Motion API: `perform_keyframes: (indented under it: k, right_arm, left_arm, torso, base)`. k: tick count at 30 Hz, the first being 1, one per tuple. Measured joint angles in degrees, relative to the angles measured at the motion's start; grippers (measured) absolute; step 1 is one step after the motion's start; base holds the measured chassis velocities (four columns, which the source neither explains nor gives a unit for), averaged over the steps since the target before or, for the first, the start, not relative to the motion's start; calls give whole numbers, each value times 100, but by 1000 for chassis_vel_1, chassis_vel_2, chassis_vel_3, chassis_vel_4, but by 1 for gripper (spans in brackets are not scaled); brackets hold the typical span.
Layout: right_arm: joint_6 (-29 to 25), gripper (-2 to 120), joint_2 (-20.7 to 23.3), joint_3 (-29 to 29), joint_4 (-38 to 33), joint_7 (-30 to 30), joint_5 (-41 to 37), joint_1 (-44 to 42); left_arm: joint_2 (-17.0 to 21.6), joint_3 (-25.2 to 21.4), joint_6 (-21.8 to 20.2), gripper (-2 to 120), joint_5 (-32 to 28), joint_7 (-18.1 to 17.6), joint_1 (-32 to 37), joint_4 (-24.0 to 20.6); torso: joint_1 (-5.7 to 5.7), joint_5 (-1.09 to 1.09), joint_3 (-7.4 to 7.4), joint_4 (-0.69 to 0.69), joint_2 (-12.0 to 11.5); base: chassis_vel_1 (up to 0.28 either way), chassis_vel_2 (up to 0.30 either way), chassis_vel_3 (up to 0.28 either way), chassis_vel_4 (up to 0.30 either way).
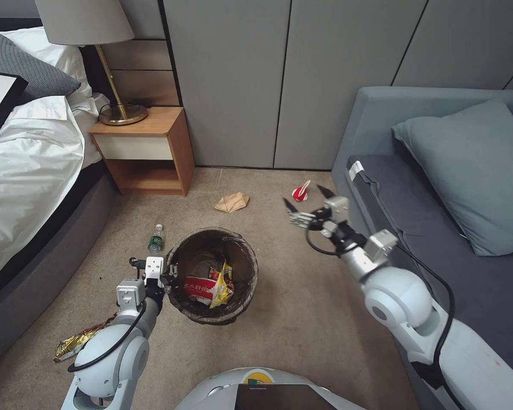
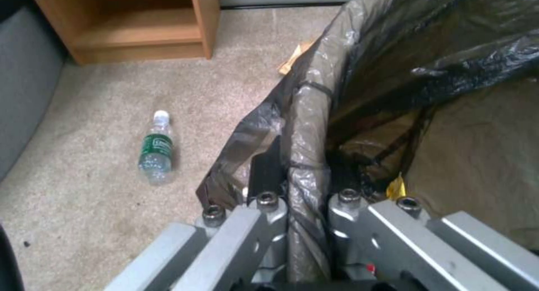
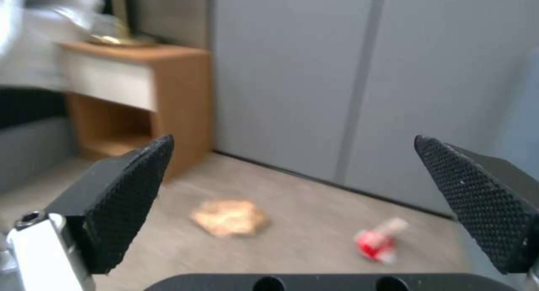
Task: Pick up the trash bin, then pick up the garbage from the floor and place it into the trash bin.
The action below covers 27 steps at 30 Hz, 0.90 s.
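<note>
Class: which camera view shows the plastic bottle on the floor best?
The left wrist view: the bottle lies large and unobstructed on the carpet, white cap and green label clear. The head view shows it small, beside the trash bin.

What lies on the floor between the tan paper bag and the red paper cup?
Nothing: in the head view the carpet between the tan paper bag and the red paper cup is bare. The right wrist view shows the same bare stretch.

Left pincer clamping trash bin rim

Gold wrapper behind left arm
</note>
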<state>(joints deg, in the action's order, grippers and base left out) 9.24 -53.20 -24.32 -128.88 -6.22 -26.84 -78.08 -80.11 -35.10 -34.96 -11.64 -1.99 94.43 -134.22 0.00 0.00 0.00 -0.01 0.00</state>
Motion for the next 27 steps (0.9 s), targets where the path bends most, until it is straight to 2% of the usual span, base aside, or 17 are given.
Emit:
perform_keyframes:
  k: [1, 3, 5, 6, 7, 10, 15, 20, 27]
  right_arm:
    - [-163, 100, -250, -346, 22, 102, 375, -454]
    - [-247, 100, -402, -485, 23, 133, 542, -645]
    - [-557, 100, -1056, -836, 24, 155, 1138, -1281]
    - [-654, 100, -1277, -917, 23, 158, 1300, -1454]
    - [-654, 100, -1277, -917, 23, 158, 1300, -1454]
    - [-1112, 100, -2127, -1159, 13, 156, 1796, -2053]
    - [-1458, 100, -2528, -1245, -15, 207, 2079, -2359]
    - [-1706, 100, -2822, -1284, -104, 264, 2269, -2564]
    - [-1776, 100, -2906, -1254, -206, 217, 2360, -2612]
  left_arm:
    - [13, -21, 6, 2, -5, -16, 41, -37]
    - [28, -30, 10, 2, -7, -18, 53, -44]
    - [59, -37, 33, 2, -4, -31, 89, -59]
    - [59, -35, 39, 2, 1, -34, 97, -67]
    - [59, -35, 39, 2, 1, -34, 97, -67]
    - [29, -35, 56, 2, 54, -35, 146, -140]
    - [-22, -79, 62, 2, 108, -35, 225, -220]
    - [-45, -57, 125, 2, 351, 4, 248, -250]
    - [-126, -2, 192, 2, 567, 92, 292, -254]
  torso:
    - [0, 1, 0, 1, 0]
    - [0, 0, 0, 0, 0]
    - [0, 0, 0, 1, 0]
    - [0, 0, 0, 0, 0]
    - [0, 0, 0, 0, 0]
    - [0, -2, 0, 0, 0]
    - [0, -1, 0, 4, 0]
    - [0, -1, 0, 1, 0]
    - [0, -1, 0, 2, 0]
  base:
    - [0, 0, 0, 0]
    - [0, 0, 0, 0]
    - [0, 0, 0, 0]
    - [0, 0, 0, 0]
    - [0, 0, 0, 0]
    - [0, 0, 0, 0]
    - [0, 0, 0, 0]
    - [0, 0, 0, 0]
    - [0, 0, 0, 0]
